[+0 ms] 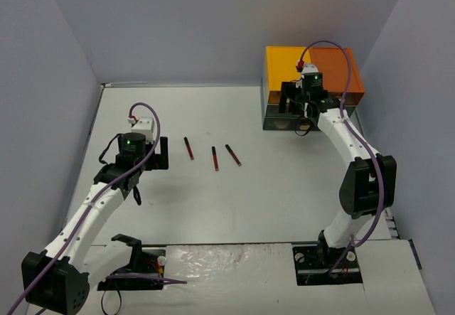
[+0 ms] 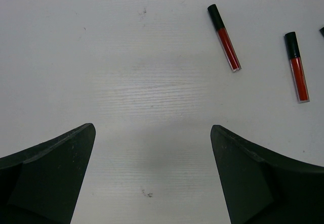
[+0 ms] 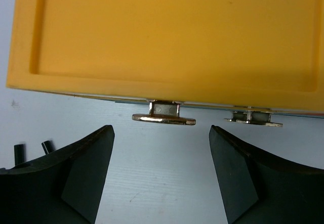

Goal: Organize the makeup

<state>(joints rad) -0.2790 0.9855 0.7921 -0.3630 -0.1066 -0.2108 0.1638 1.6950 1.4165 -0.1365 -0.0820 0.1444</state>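
Three thin dark red makeup sticks with black caps lie on the white table: one (image 1: 188,148) on the left, one (image 1: 214,158) in the middle, one (image 1: 233,155) on the right. The left wrist view shows two of them (image 2: 224,38) (image 2: 296,66) at upper right. My left gripper (image 1: 158,153) (image 2: 152,133) is open and empty, just left of the sticks. My right gripper (image 1: 294,107) (image 3: 161,133) is open and empty, just in front of a metal drawer handle (image 3: 163,118) on the yellow-and-orange-topped drawer unit (image 1: 313,70). Compacts, discs, palette and sponge are out of view.
A second metal handle (image 3: 253,120) sits to the right on the unit's front. Two black stick caps (image 3: 19,150) show at the left edge of the right wrist view. Grey walls close in the table on the left, back and right.
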